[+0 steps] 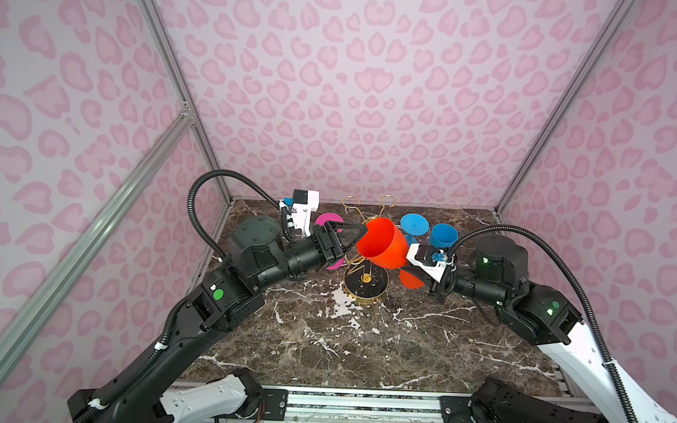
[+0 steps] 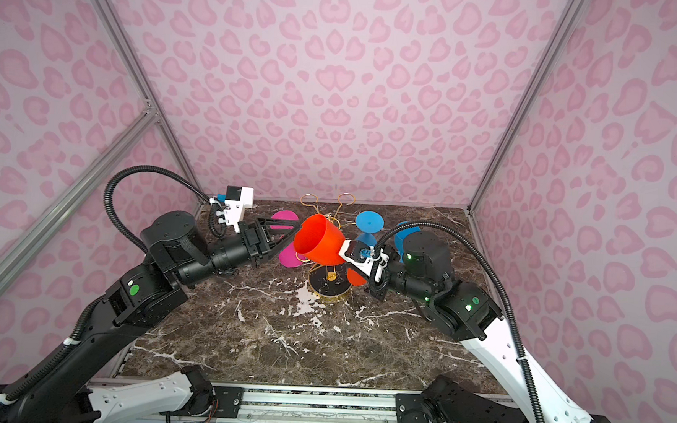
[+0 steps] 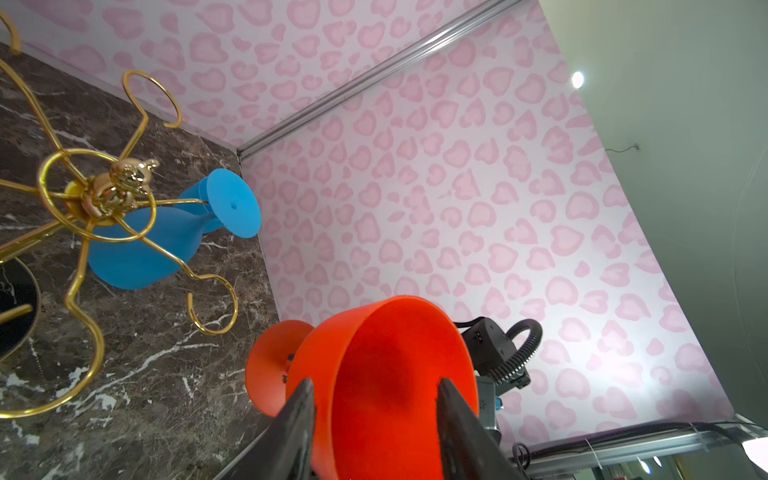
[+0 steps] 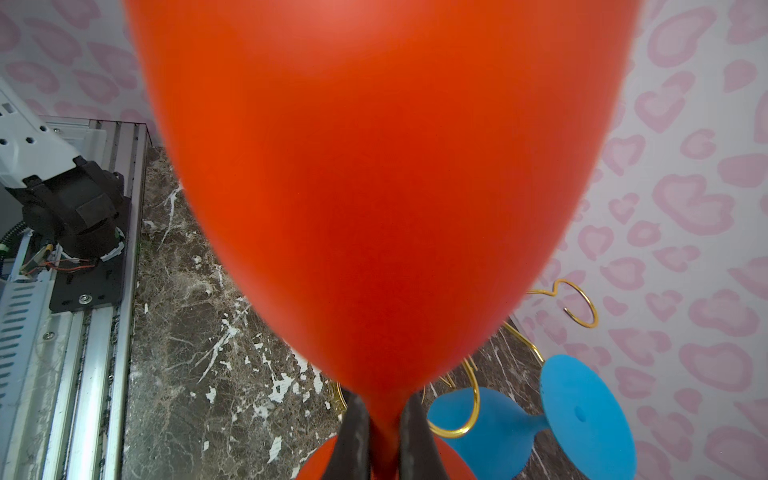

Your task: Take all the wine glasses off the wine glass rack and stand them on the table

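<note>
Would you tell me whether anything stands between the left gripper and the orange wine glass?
Nothing visible: the left gripper straddles the bowl of the orange wine glass, while the right gripper pinches its stem.

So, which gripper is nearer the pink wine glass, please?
Left. The left gripper is beside the pink wine glass; the right gripper is across the rack, holding the orange glass.

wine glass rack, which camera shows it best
The left wrist view: the wine glass rack is close, hub and looped arms clear. Both top views show it small, partly behind the orange glass. The right wrist view catches only a few loops.
</note>
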Tool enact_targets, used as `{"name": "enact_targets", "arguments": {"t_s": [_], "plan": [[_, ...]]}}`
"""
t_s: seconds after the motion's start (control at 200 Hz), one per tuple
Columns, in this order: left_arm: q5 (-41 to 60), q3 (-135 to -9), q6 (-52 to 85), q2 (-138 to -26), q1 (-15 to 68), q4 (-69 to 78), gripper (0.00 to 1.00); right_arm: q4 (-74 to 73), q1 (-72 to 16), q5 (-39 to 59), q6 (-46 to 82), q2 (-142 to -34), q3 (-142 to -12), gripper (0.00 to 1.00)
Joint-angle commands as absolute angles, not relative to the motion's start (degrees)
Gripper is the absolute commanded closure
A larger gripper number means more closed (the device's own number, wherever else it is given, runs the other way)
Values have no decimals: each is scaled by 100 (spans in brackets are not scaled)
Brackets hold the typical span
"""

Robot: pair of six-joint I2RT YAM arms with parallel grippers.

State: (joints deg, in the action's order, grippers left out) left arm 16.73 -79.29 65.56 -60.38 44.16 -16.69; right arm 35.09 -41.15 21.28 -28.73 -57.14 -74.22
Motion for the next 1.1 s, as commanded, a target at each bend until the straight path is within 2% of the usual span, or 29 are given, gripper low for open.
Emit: {"name": "enact_targets", "arguments": {"t_s": [0.0, 0.18, 0.2, 0.26, 0.42, 0.675, 0.725, 0.785, 0.85, 0.92, 0.945, 1.095], "plan": [[2157, -7989, 6615, -6106, 4405, -1633, 56, 3559, -4123, 2162, -3100, -5671, -7391, 100], [2214, -7960, 6347, -6134, 4403, -1875, 63, 3742, -4124, 2185, -3232, -5680, -7452, 100], [2207, -7970, 6307, -6135, 4407, -1896, 68, 3758, -4131, 2181, -3228, -5693, -7468, 100], [2213, -7980, 6220, -6143, 4403, -1951, 72, 3800, -4131, 2167, -3247, -5712, -7486, 100], [2185, -7959, 6027, -6160, 4399, -2087, 77, 3864, -4131, 2145, -3254, -5744, -7533, 100], [2274, -8051, 5777, -6297, 4401, -2306, 97, 4078, -4170, 2084, -3305, -5803, -7683, 100], [2276, -8042, 5781, -6302, 4403, -2307, 97, 4061, -4190, 2075, -3297, -5796, -7696, 100], [2285, -8033, 5789, -6302, 4399, -2290, 97, 4016, -4214, 2036, -3277, -5776, -7679, 87], [2254, -8017, 5788, -6278, 4403, -2276, 97, 3933, -4230, 1945, -3241, -5725, -7664, 60], [2180, -7989, 5804, -6226, 4402, -2225, 97, 3697, -4241, 1742, -3135, -5601, -7577, 20], [2143, -7956, 5814, -6194, 4403, -2183, 97, 3576, -4248, 1645, -3101, -5522, -7527, 3], [1746, -7762, 5942, -5891, 4360, -1922, 97, 2584, -4244, 996, -2670, -4839, -7179, 0]]}}
